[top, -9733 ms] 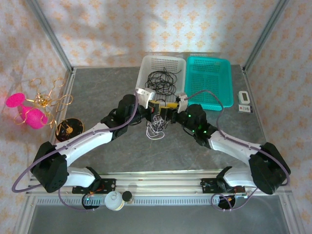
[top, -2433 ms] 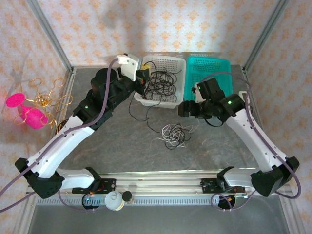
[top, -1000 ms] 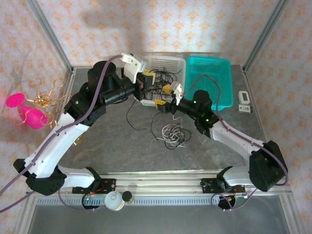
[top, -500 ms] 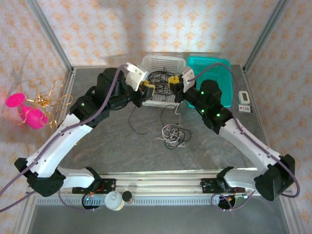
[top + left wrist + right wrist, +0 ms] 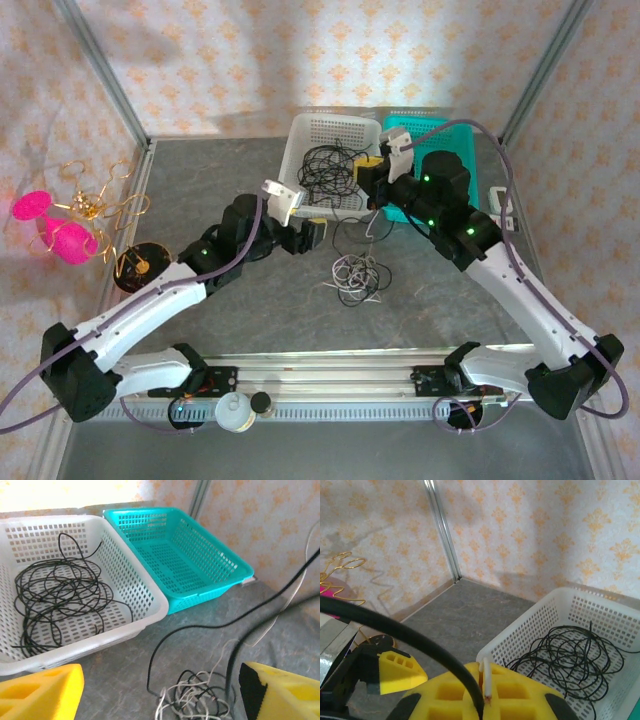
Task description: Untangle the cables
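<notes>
A staged robot test booth: aluminium frame posts (image 5: 100, 68), floral wallpaper panels (image 5: 330, 50), grey stone-look tabletop (image 5: 200, 170).

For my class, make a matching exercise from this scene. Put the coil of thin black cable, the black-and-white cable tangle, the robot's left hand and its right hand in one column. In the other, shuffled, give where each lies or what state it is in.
Column one
1. coil of thin black cable
2. black-and-white tangle of thin cables
3. left hand
4. right hand

Column two
A. shut on a thin white cable strand
B. lying on the grey stone-look table
C. open wide
D. inside the white perforated plastic basket

Pairs: 1-D, 2-B, 3-C, 4-A.
</notes>
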